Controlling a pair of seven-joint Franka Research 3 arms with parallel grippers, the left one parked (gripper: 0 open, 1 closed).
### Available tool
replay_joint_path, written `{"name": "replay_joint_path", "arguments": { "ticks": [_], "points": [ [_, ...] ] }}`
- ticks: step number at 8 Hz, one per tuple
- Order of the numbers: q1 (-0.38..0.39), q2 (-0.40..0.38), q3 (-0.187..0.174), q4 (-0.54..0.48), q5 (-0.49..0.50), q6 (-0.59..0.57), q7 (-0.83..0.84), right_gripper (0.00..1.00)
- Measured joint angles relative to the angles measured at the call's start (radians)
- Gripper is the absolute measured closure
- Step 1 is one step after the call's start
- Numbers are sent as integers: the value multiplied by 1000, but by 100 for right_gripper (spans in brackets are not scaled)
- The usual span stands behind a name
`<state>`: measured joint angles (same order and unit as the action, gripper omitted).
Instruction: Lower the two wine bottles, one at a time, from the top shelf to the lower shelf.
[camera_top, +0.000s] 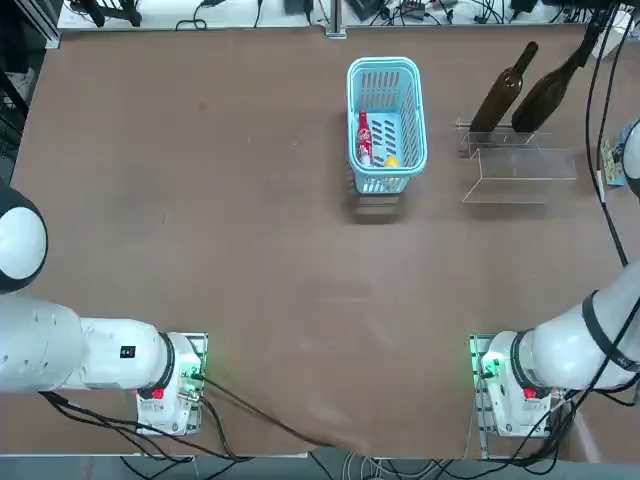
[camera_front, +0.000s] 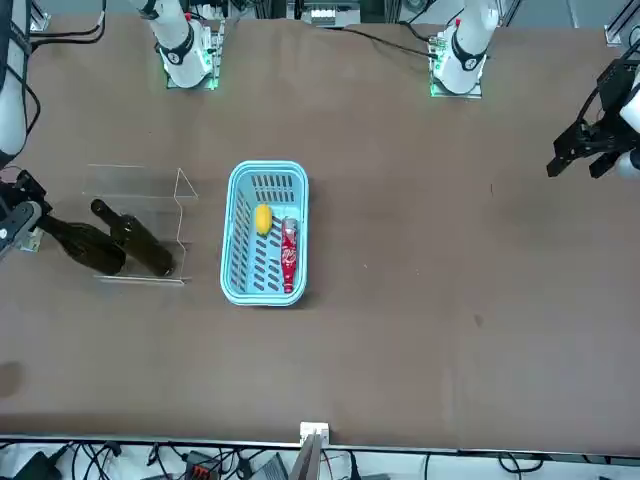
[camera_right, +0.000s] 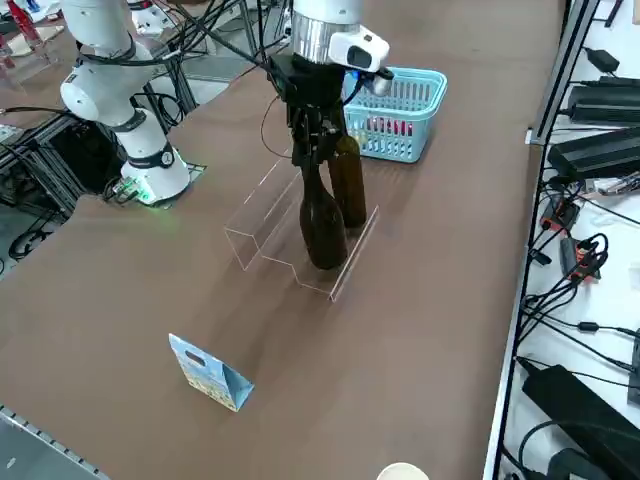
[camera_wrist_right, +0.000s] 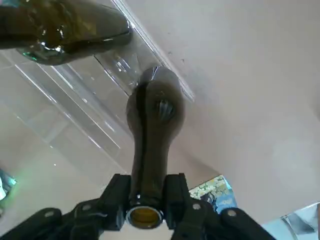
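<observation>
With your right gripper (camera_wrist_right: 145, 200) clamped on the neck of the nearer wine bottle (camera_right: 322, 215), which hangs straight below it at the lower shelf, keep it plumb, clear of the other wine bottle (camera_right: 348, 180) just beside, before settling onto the lower shelf (camera_right: 272, 222).

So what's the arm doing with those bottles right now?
Right gripper shut on near bottle neck, lower shelf. Second bottle close beside. Top shelf free.
</observation>
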<state>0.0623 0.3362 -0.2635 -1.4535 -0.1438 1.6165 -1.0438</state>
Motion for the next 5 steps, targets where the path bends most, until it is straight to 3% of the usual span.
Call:
{"name": "replay_joint_path", "arguments": {
  "ticks": [5],
  "points": [
    [0, 29, 0, -3, 0, 36, 0, 60]
  ]
}}
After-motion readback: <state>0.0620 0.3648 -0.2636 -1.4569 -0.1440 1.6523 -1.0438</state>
